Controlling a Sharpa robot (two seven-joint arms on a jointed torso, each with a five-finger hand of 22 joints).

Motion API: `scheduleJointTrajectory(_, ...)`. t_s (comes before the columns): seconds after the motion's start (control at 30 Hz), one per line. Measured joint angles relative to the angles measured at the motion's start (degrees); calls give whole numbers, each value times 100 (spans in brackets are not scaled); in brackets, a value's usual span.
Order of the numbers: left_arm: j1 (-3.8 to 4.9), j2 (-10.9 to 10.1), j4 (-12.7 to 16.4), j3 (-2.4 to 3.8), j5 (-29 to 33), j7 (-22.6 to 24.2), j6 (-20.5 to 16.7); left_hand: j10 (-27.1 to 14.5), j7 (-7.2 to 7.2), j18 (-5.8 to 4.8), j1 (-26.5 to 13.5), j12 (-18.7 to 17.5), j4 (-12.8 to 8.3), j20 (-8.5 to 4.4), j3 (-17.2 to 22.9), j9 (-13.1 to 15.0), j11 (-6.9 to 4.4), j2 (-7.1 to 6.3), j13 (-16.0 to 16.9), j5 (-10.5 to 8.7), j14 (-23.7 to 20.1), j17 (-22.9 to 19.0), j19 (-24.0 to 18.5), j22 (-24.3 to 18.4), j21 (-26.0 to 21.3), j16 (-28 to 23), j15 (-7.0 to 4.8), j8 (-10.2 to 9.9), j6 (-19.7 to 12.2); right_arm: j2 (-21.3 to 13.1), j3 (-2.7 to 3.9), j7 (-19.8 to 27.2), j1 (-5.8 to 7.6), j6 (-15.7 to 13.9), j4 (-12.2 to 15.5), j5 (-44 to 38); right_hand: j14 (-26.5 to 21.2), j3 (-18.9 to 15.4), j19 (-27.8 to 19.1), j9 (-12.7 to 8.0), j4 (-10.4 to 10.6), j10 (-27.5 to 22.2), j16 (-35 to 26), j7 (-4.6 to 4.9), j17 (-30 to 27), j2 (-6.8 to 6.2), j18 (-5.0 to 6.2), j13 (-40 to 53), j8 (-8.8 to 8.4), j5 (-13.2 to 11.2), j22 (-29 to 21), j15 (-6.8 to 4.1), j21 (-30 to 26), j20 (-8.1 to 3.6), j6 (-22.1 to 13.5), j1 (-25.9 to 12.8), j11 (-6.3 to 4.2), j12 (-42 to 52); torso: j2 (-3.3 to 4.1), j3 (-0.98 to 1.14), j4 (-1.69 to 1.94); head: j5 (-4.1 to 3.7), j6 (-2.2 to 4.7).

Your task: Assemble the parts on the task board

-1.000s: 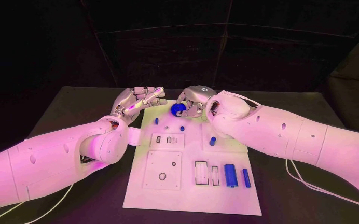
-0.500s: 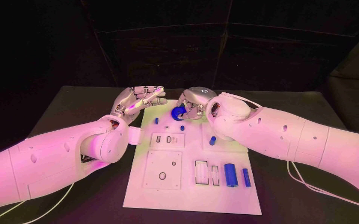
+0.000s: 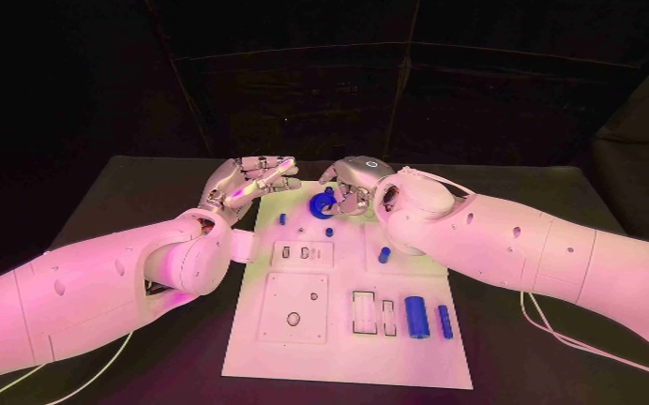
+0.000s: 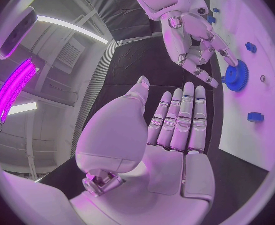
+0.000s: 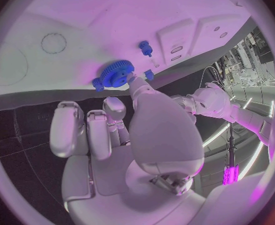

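While the right hand (image 3: 354,183) touches the blue gear (image 3: 324,204) with its thumb at the board's (image 3: 406,353) far end, a peg (image 3: 329,232) stands just nearer the robot. Holding nothing, the left hand (image 3: 249,183) hovers beside, fingers straight and together.

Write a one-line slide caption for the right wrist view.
Right hand touches a blue gear at the white board.
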Motion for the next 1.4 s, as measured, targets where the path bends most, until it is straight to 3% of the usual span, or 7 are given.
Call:
scheduleJointTrajectory(0.07, 0, -1, -4, 0, 0, 0, 0, 0, 0, 0, 0, 0, 0, 0, 0, 0, 0, 0, 0, 0, 0, -1, 0, 0, 0, 0, 0, 0, 0, -11, 0, -3, 0, -23, 4, 5, 0, -35, 0, 3, 35, 0, 0, 4, 0, 0, 0, 0, 0, 0, 0, 0, 0, 0, 10, 0, 0, 0, 0, 0, 0, -1, 2)
scheduleJointTrajectory(0.23, 0, -8, -9, 0, 1, -1, 0, 0, 0, 0, 0, 0, 0, 0, 0, 0, 0, 0, 0, 0, 0, -5, 0, 0, 0, 0, 0, 0, 0, -114, 0, -2, 0, -40, 53, 76, 0, -181, 0, 70, 211, 34, 0, -28, 0, 85, 0, 114, 67, 36, 9, 0, 0, 0, 552, -194, 31, 102, -1, 2, 0, -2, 7)
scheduleJointTrajectory(0.47, 0, -7, -9, 0, 3, -2, 0, 0, 0, 0, 0, 0, -16, 0, -16, 0, 0, 0, 0, 0, 0, -5, 0, -4, 0, 0, 0, 0, 0, -120, 0, 29, 0, 73, 71, 279, 0, -393, 0, 69, 541, 138, 24, -33, 10, 236, 0, 350, 67, 577, 49, 0, 25, 0, 625, -597, 12, 355, -3, 2, -6, -10, 13)
scheduleJointTrajectory(0.7, 0, 4, -16, 0, 5, -5, 0, 0, 0, 0, 0, 0, -16, 0, -16, 0, 0, 0, 0, 0, 0, -5, 0, -4, 0, 0, 0, 0, 0, -99, -1, 65, -1, 183, 84, 449, 0, -394, 0, 69, 542, 198, 24, -36, 10, 268, 0, 468, 67, 646, 68, 0, 49, 0, 664, -628, 10, 476, -1, 1, 14, -12, 1)
scheduleJointTrajectory(1.17, 0, 24, -38, -1, 6, -12, 0, 0, 0, 0, 0, 0, -16, 0, -16, 0, 0, 0, 0, 0, 0, -4, 0, -5, 0, 0, 0, 0, 0, -16, -1, 70, -9, 415, -55, 594, 0, -429, 22, 64, 507, 217, 24, -56, 9, 301, 0, 522, 66, 650, 84, 0, 48, 21, 684, -595, -10, 514, 3, -1, 4, 16, -35)
scheduleJointTrajectory(1.3, 0, 24, -41, -1, 7, -13, 0, 0, 0, 0, 0, 0, -16, 0, -16, 0, 0, 0, 0, 0, 0, -4, 0, -8, 0, 0, 0, 0, 0, -8, -1, 60, -17, 429, -81, 610, 0, -468, 22, 10, 468, 219, 46, -6, 8, 353, 0, 522, -16, 669, 84, -1, 48, 21, 186, -542, -8, 514, 2, -1, 4, 16, -40)
scheduleJointTrajectory(1.4, 0, 23, -42, -1, 7, -14, 0, 0, 0, 0, 0, -8, -16, 0, -16, 0, 0, 0, 0, 0, 0, -4, 0, -9, -11, 0, 0, 0, 0, -7, -1, 55, -19, 423, -87, 619, 0, -480, 22, 1, 457, 216, 46, 10, 8, 358, 1, 522, -17, 679, 83, -1, 47, 21, 95, -537, 32, 514, 2, 1, 4, 22, -37)
